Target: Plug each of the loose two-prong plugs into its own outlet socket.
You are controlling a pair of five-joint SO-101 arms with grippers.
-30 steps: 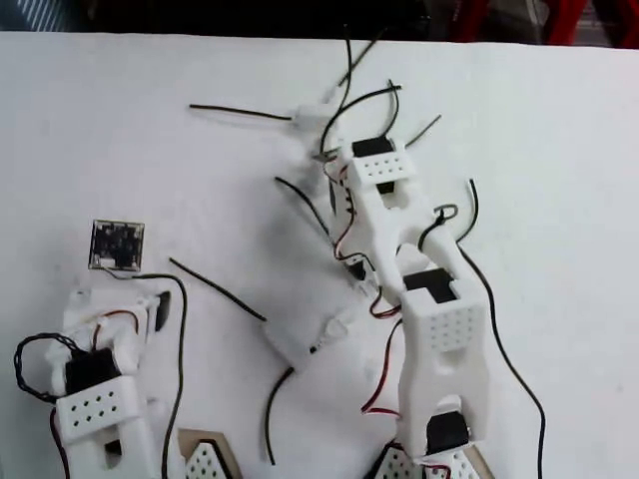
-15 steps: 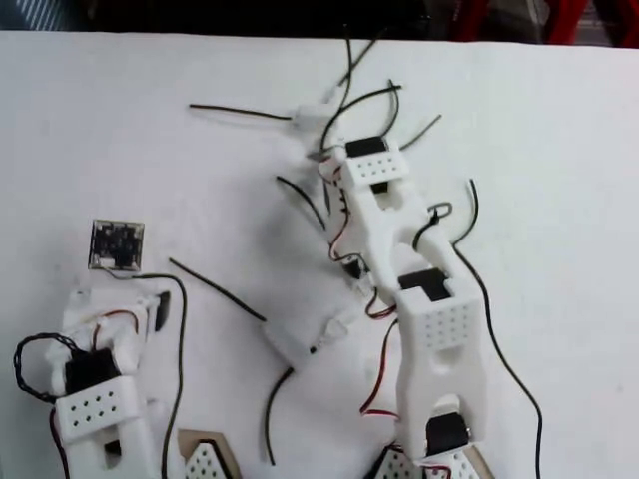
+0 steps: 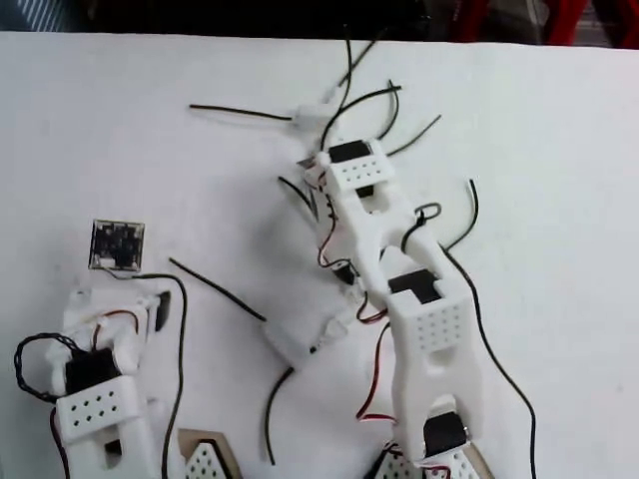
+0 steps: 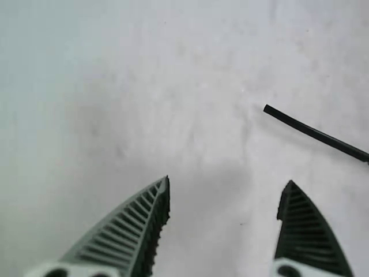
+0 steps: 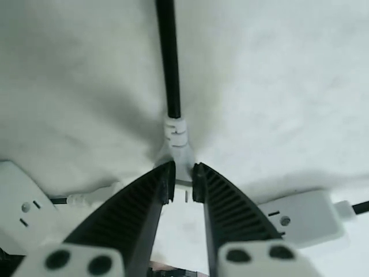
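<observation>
My right gripper point(image 5: 181, 173) is shut on a white two-prong plug point(image 5: 176, 141) whose black cord point(image 5: 167, 52) runs away over the table. White outlet sockets lie on either side of it, one point(image 5: 23, 210) showing its slots and another point(image 5: 302, 218). From above, the right arm point(image 3: 429, 329) stretches to mid-table, its gripper point(image 3: 318, 182) between a far outlet socket point(image 3: 312, 118) and a near one point(image 3: 293, 341). My left gripper point(image 4: 225, 199) is open over bare table, a loose black cord end point(image 4: 314, 134) ahead of it. It sits at the front left point(image 3: 155, 304).
A small black square marker point(image 3: 117, 244) lies just beyond the left arm point(image 3: 95, 384). Several loose black cords point(image 3: 215, 287) cross the white table's point(image 3: 559, 130) middle. The table's far edge meets a dark background.
The right arm has swung a little to the left with the plug held in its gripper. The left arm has not moved.
</observation>
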